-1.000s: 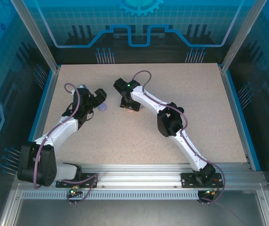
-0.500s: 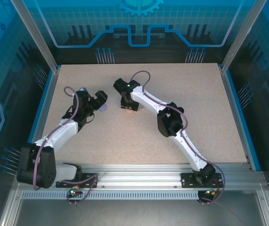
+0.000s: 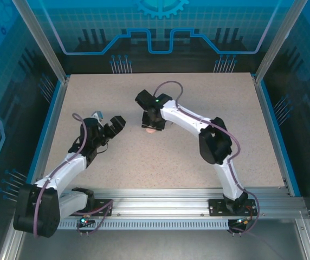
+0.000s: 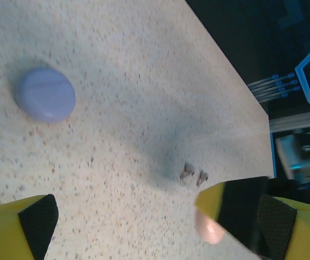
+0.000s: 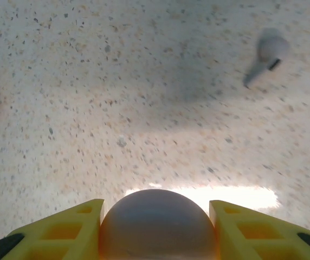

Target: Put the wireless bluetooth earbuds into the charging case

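Clamped in the right pincer (image 5: 156,210): a pale pink case (image 5: 156,230), round and domed, filling the gap between the yellow fingers (image 5: 63,233) and touching both. Held low over the speckled tabletop (image 5: 144,108), with a bright patch of light just past the dome. Beyond that, up and to the right in the wrist view, a single stemmed earbud (image 5: 267,51), pale grey-lilac, lying loose on its side and well apart from the gripped case. At the far left edge of the same view, a sliver of a lilac case (image 4: 45,93), cut off by the frame.

From above, placed near the middle of the tabletop, a little left of centre, with only a bit of pink peeping out under the fingertips.

Spread wide at the left pincer (image 4: 123,206), off to the left of the other in the overhead view: nothing between the yellow, black-padded fingers (image 4: 36,219), gripping nothing. Ahead in its wrist view, just beside the right-hand finger, two tiny earbuds (image 4: 186,171), side by side and almost touching, lying loose in a patch of shadow, colour too dim to tell. Past that same finger, a rounded bit of pale pink, too hidden to identify. Further off, toward the upper left, the lilac case again: round, closed, flat on the surface, a faint seam line across its top, well apart from the two earbuds.
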Controlling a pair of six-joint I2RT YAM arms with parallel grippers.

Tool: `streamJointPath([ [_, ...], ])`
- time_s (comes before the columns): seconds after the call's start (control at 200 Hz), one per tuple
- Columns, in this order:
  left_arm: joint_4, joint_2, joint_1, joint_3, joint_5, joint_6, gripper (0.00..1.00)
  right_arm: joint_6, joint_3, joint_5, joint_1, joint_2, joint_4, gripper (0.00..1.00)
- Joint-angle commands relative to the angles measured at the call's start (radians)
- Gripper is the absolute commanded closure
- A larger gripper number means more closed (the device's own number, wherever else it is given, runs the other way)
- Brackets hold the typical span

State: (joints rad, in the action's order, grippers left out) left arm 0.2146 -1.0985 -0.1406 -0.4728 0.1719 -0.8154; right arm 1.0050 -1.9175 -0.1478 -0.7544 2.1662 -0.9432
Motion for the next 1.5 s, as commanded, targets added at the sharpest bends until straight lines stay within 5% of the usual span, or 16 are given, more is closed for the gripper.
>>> streamJointPath([
  [0.0,0.213,-0.007,-0.039,0.07,0.105,-0.033,0.01,0.045,0.181,0.011,0.042,-0.103,0.094,0.57],
  [0.315,0.489,-0.257,-0.279,0.054,0.097,0.018,0.01,0.16,0.634,0.086,0.162,-0.371,0.316,0.56],
  [0.525,0.757,-0.47,-0.376,0.035,0.088,-0.037,0.01,0.265,0.77,0.174,0.224,-0.455,0.435,0.56],
  [0.91,0.86,-0.589,-0.472,-0.017,-0.033,-0.061,0.02,0.385,0.715,0.22,0.218,-0.459,0.479,0.56],
  [1.496,1.011,-0.764,-0.506,-0.086,-0.114,-0.132,0.3,0.428,0.612,0.214,0.161,-0.393,0.458,0.57],
])
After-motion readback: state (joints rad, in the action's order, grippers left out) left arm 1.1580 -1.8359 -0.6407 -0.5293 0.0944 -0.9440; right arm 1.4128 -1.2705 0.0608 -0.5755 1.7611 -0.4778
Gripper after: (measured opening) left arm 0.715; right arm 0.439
